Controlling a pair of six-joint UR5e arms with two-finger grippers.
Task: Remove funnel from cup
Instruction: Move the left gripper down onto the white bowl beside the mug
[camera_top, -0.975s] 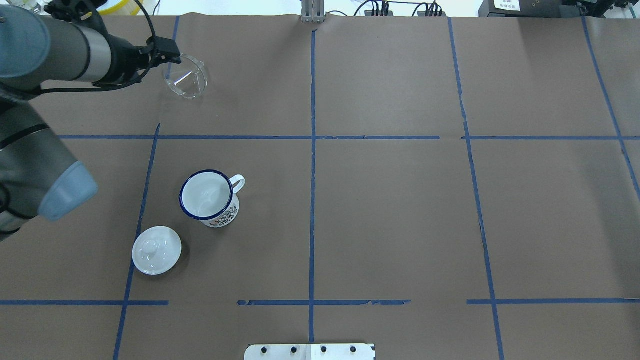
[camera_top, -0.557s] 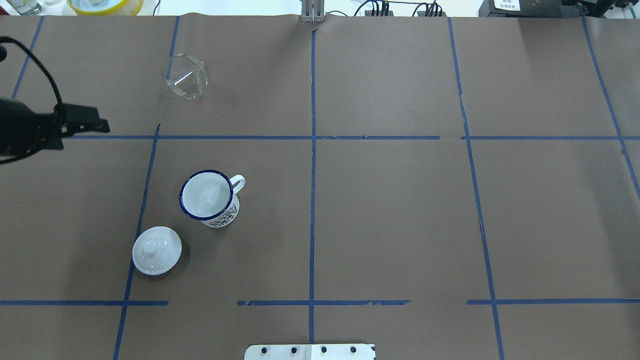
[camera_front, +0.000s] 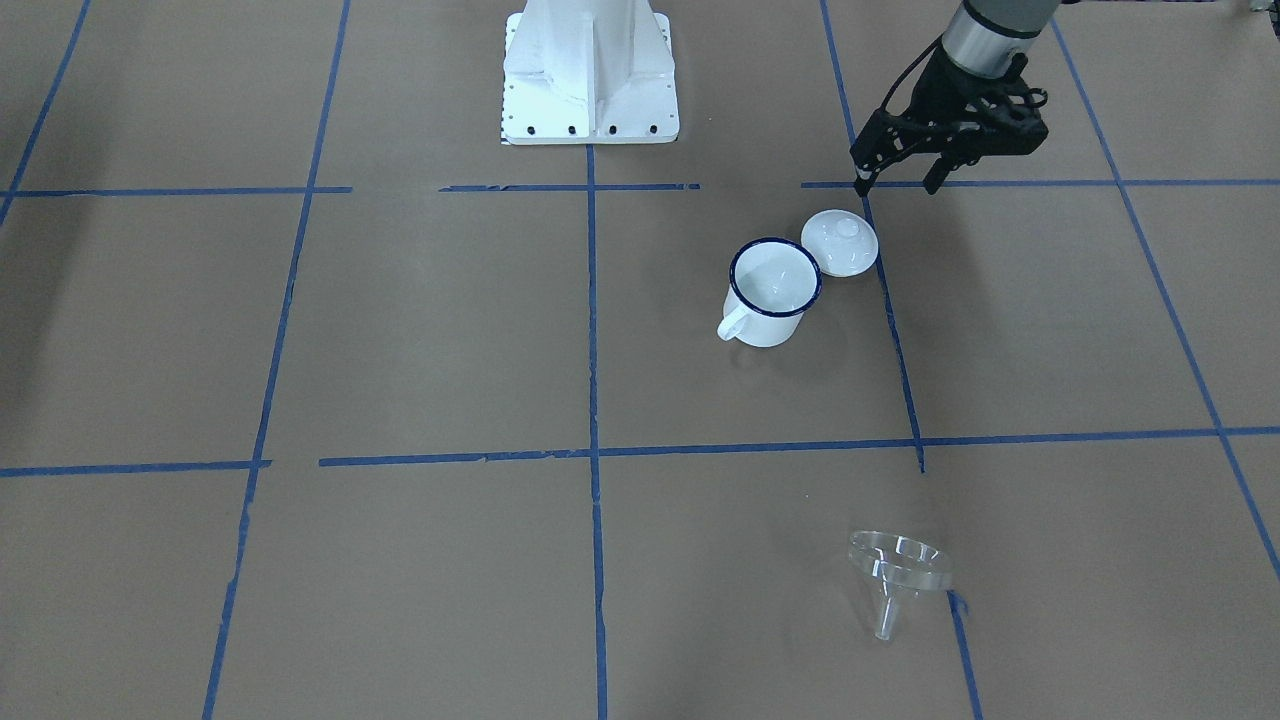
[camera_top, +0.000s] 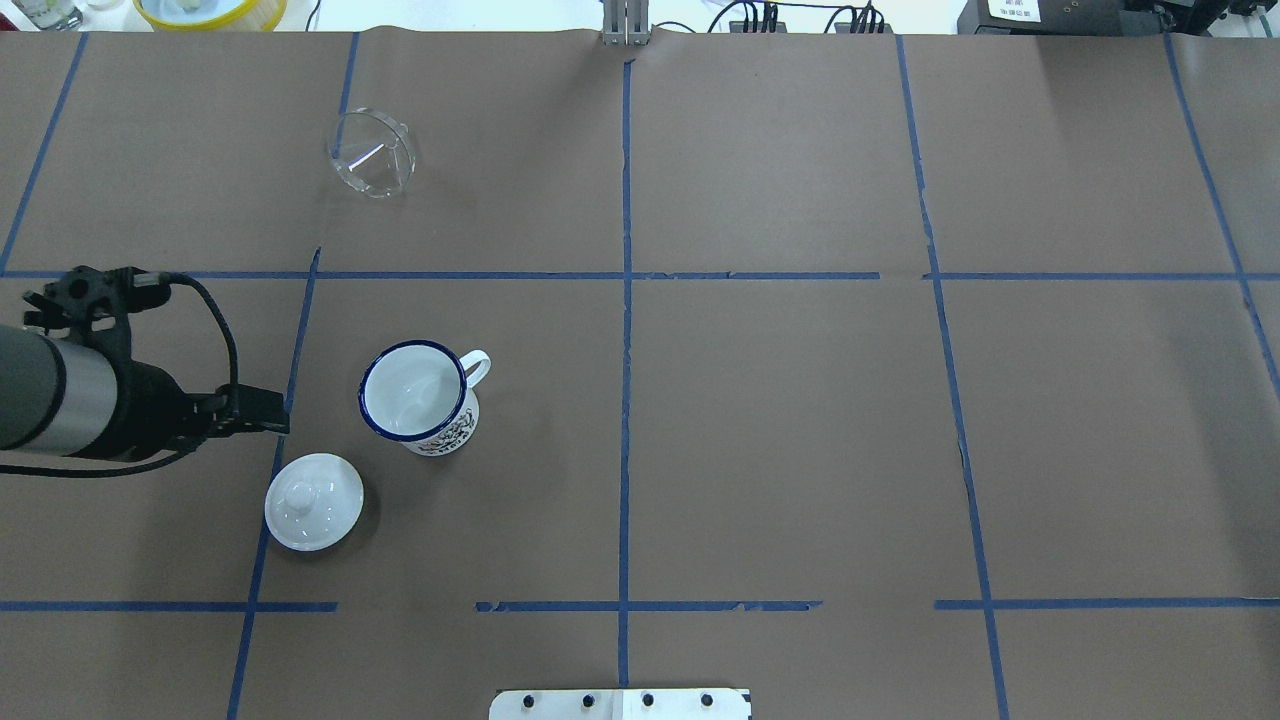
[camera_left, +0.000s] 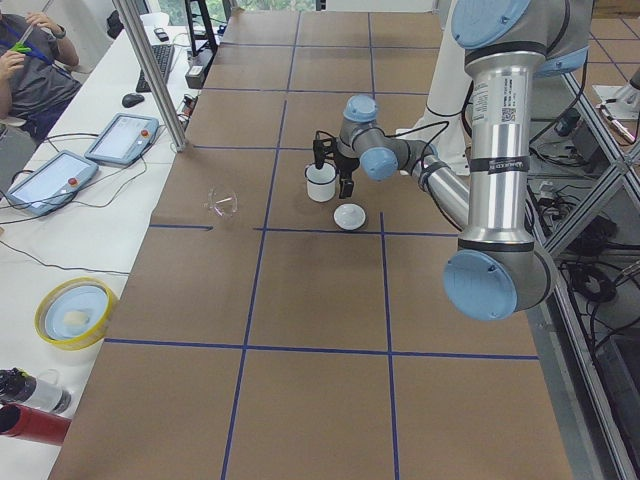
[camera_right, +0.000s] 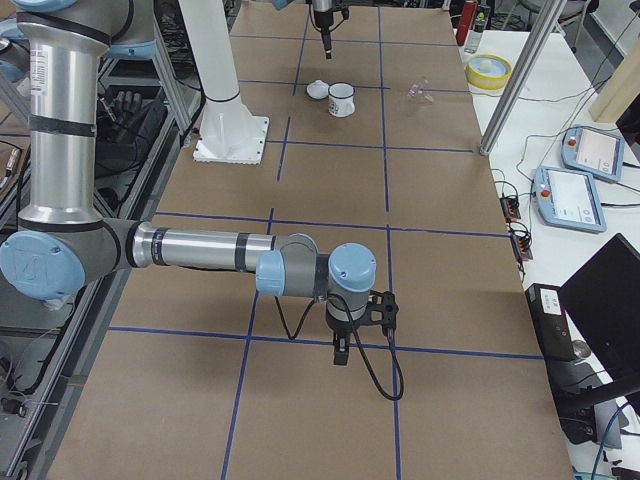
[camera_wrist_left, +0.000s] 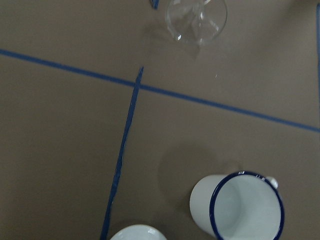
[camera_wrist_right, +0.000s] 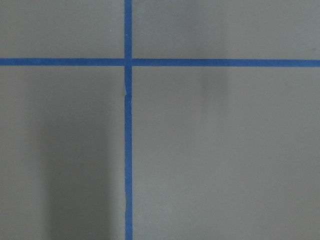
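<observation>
The clear funnel (camera_top: 372, 153) lies on its side on the brown table, far from the cup; it also shows in the front view (camera_front: 897, 565) and the left wrist view (camera_wrist_left: 196, 20). The white cup (camera_top: 413, 390) with a blue rim stands upright and empty, handle to the right (camera_front: 772, 290) (camera_wrist_left: 245, 207). My left gripper (camera_front: 897, 185) is open and empty, hovering left of the cup, near the lid (camera_top: 265, 412). My right gripper (camera_right: 340, 352) shows only in the exterior right view, far from the objects; it is open.
A round white lid with a knob (camera_top: 313, 500) lies just left and in front of the cup (camera_front: 840, 242). The robot's base plate (camera_front: 590, 70) is at the near edge. A yellow bowl (camera_top: 210, 10) sits beyond the far edge. Blue tape lines grid the table.
My left arm has drawn back from the funnel at the far left toward the robot and now hangs beside the cup and lid. The funnel, cup and lid have not moved.
</observation>
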